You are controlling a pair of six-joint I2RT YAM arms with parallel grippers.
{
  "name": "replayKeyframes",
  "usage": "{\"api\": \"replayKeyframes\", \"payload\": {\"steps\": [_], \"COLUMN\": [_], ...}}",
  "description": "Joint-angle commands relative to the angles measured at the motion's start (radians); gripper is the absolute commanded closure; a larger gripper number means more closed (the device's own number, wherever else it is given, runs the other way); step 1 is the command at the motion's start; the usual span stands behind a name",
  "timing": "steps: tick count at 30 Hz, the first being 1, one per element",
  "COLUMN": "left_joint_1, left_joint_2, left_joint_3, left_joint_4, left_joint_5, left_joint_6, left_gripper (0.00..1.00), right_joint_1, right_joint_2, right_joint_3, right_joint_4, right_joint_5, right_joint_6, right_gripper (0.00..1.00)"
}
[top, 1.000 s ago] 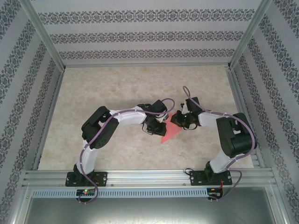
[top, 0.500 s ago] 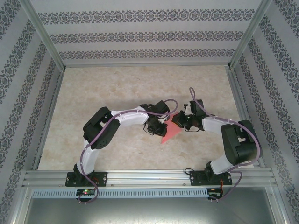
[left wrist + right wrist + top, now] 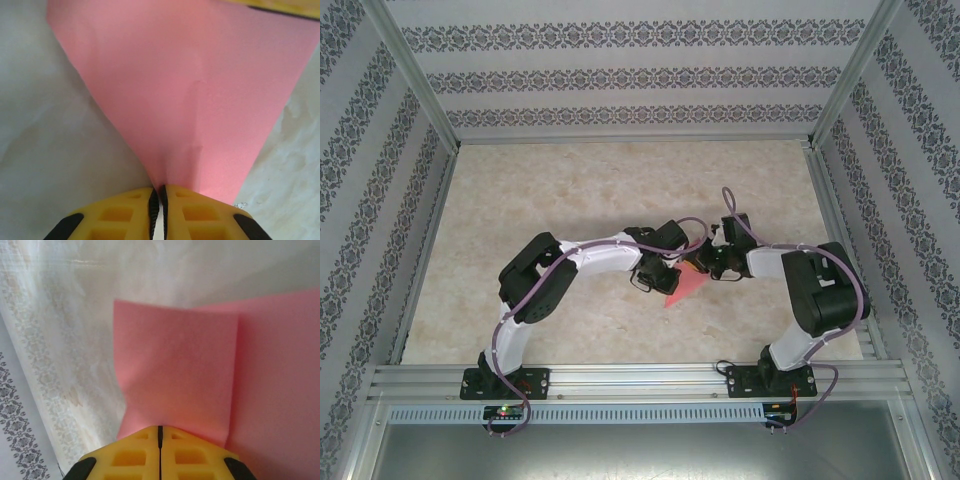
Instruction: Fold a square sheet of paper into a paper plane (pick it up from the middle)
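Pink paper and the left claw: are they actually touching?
Touching. In the left wrist view the left gripper has its yellow fingers closed on the pink paper, which narrows into the pinch.

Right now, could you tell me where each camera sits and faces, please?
Top external: above and behind the bases, looking down on the table; left arm and right arm meet at the pink paper.
Left wrist: on that wrist, looking along its yellow fingers, shut on the paper.
Right wrist: likewise, fingers shut on the paper.
Shared: all three show the paper.
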Motion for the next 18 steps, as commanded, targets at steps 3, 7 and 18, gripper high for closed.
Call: {"api": "replayKeyframes", "payload": {"steps": [3, 7, 18], "left_joint_1": [-0.043, -0.056, -0.082], "left_joint_2": [0.135, 0.144, 0.165], "left_joint_3": [-0.069, -0.076, -0.092], "left_joint_4": [0.057, 0.058, 0.05], "left_joint_5": [-0.162, -0.2, -0.256], "left_joint_6": [0.06, 0.071, 0.091], "left_gripper": [0.83, 0.83, 0.83], "right_joint_1": [0.004, -0.001, -0.044], "right_joint_2": [0.04, 0.051, 0.043], "right_joint_3": [0.066, 0.091, 0.055], "right_joint_4": [0.002, -0.082, -0.077], "right_joint_5": [0.024, 0.073, 0.045], "right_joint_6": [-0.006, -0.057, -0.11], "right_gripper": [0.94, 0.94, 0.94]}}
